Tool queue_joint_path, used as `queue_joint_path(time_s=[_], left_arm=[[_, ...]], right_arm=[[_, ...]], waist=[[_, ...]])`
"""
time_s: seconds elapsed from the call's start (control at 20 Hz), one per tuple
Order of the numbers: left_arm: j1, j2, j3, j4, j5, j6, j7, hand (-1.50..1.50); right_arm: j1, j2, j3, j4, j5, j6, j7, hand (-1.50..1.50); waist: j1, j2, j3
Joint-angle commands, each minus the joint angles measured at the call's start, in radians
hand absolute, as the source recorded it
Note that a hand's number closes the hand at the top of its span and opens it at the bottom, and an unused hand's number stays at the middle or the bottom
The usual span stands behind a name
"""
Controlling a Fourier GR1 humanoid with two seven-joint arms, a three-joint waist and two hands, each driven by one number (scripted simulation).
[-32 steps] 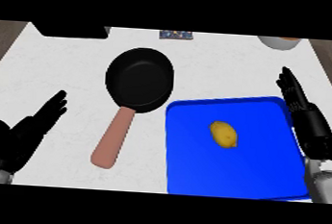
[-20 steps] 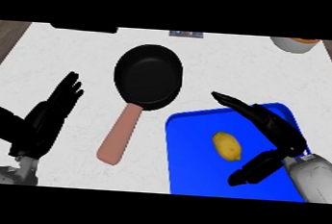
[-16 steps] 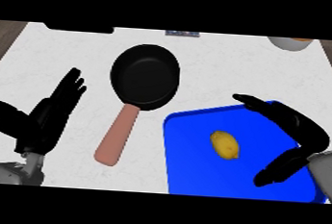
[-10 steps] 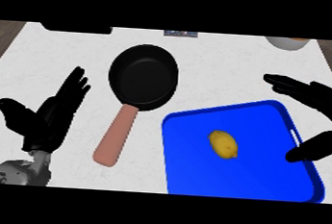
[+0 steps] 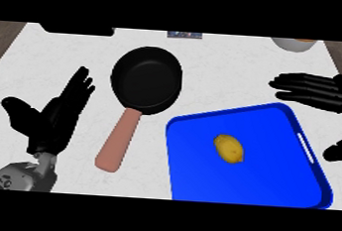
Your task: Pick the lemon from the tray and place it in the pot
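On the table (image 5: 228, 66) a blue tray (image 5: 272, 183) is set, with the black pot (image 5: 147, 80) just left of it. The nearer right hand (image 5: 318, 92) is held at the tray's far corner, fingers (image 5: 289, 84) released; the left hand (image 5: 53, 115) is rested open. The lemon (image 5: 230, 148) is found mid-tray, down-left of those fingers, its long axis near-to-far. No writing can be read.

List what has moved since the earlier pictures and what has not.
The right hand swung in over the blue tray beside the lemon, then drew back open to the tray's far right corner, holding nothing. The left hand rose a little at the left, open. The lemon lies on the tray as before; the black pan kept its place.
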Motion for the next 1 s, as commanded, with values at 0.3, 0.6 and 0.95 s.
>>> queue_joint_path(time_s=[0.3, 0.6, 0.95], left_arm=[[0.004, -0.039, 0.024, 0.034, -0.024, -0.051, -0.025, 0.0], [-0.04, -0.057, 0.03, -0.002, -0.059, -0.024, 0.064, 0.0], [0.001, -0.091, 0.045, 0.032, -0.095, -0.068, 0.001, 0.0]], right_arm=[[-0.018, 0.069, 0.064, -0.033, 0.12, 0.147, 0.157, -1.5], [-0.009, 0.105, 0.092, 0.0, 0.24, 0.162, 0.177, -1.5], [0.007, 0.174, 0.104, 0.058, 0.436, 0.092, 0.148, -1.5]], waist=[[-0.004, 0.001, 0.0], [-0.006, 0.001, 0.001], [-0.005, 0.002, 0.001]])
